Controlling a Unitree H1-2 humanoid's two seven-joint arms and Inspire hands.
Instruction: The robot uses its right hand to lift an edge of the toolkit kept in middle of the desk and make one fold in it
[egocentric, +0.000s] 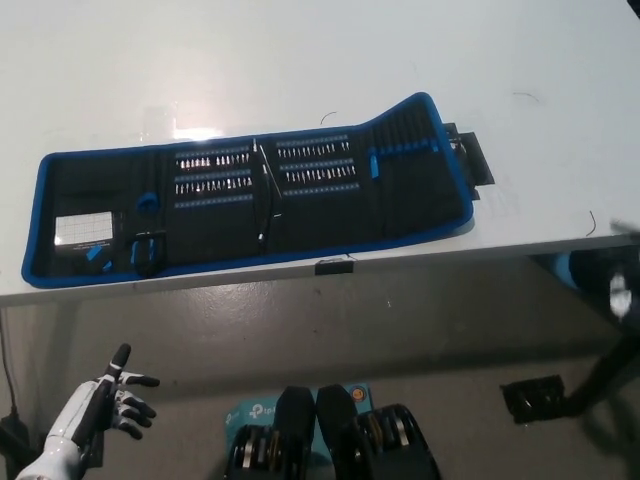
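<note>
Across the middle of the frame, the toolkit (250, 195) lies opened out on the white desk (300, 70), a long black roll with blue edging that runs from the left side to right of centre. Its rows of small bits sit in the middle panels, a thin tool lies along a central crease, and a pale card shows near the lower left corner. The right end of the roll is raised and slightly curled up off the desk, with a black strap flap poking out beyond it toward the right. Apart from that curl, no panel is laid over another, so I judge the fold not yet made: lifting an edge and turning it over both remain to be done.

No hand touches the toolkit. At the lower left of the frame, below the desk's front edge, the white left hand (105, 405) rests well clear of the roll, its dark-tipped fingers (135, 400) spread apart and holding nothing. At the far right edge, also below the desk's edge, the black right arm (610, 375) appears only as a blurred dark shape, well apart from the roll's raised end. The right hand itself cannot be made out, so I cannot tell whether it is spread or closed. It must reach the toolkit's edge first.
</note>
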